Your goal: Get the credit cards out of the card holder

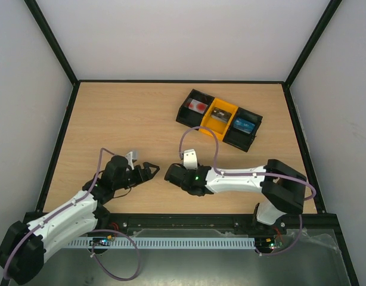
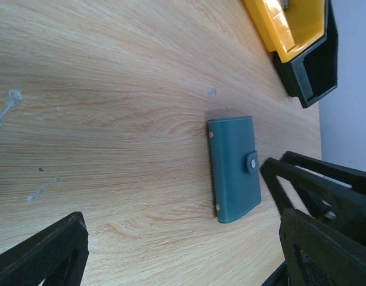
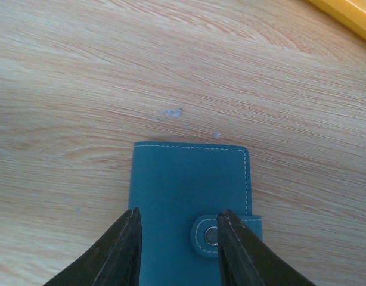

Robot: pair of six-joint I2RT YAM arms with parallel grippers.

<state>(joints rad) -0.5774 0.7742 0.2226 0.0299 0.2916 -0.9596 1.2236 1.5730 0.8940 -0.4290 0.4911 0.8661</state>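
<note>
The dusty-blue card holder [image 3: 183, 185] lies shut on the wood, its tab snapped down. It also shows in the left wrist view [image 2: 233, 168]; in the top view it is hidden under the grippers. My right gripper [image 3: 180, 211] is open, its two black tips right over the holder's tab end, empty. My left gripper [image 2: 183, 262] is wide open and empty, just left of the holder. In the top view the two grippers [image 1: 150, 171] [image 1: 171, 174] face each other. A white card with red marks [image 1: 198, 106], a dark grey card [image 1: 219, 116] and a blue card [image 1: 244, 125] lie in the tray's bins.
The black-and-yellow three-bin tray [image 1: 214, 123] stands at the back right of the table; its yellow bin [image 2: 284, 24] shows in the left wrist view. A black frame rims the table [image 1: 111, 119]. White walls rise behind.
</note>
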